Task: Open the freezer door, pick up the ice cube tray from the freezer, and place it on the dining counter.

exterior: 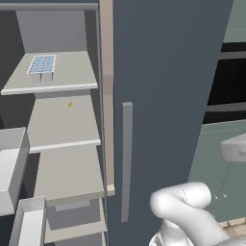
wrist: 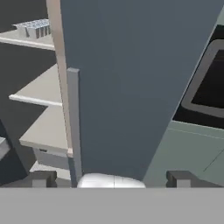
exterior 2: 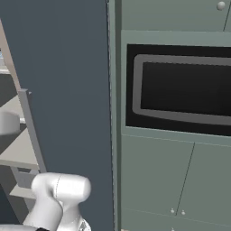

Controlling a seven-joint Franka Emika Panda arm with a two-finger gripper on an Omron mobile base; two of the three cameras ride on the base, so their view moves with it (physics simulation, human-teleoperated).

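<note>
From the left base view we see the freezer (exterior: 57,158) standing open on its left side: four light grey shelves stacked one above another, with white door bins (exterior: 12,168) at the far left edge. The ice cube tray (exterior: 42,64) lies flat on the top shelf (exterior: 67,77), toward its left rear, its blue cubes facing up. A small yellow speck (exterior: 70,104) rests on the second shelf.

The right base view gives us what the left does not: a black built-in oven (exterior 2: 180,90) set in grey-teal cabinetry (exterior 2: 153,180), directly right of the closed slate-grey door (exterior 2: 67,90). That door's vertical bar handle (exterior: 126,161) runs along its left edge, next to the tan trim (exterior: 106,96).

In the hand view we see the tray at the upper left, on the top shelf, well apart from the gripper (wrist: 111,178). The two fingertips (wrist: 41,178) stand wide apart at the bottom edge. We see nothing between them, and they touch nothing.
</note>
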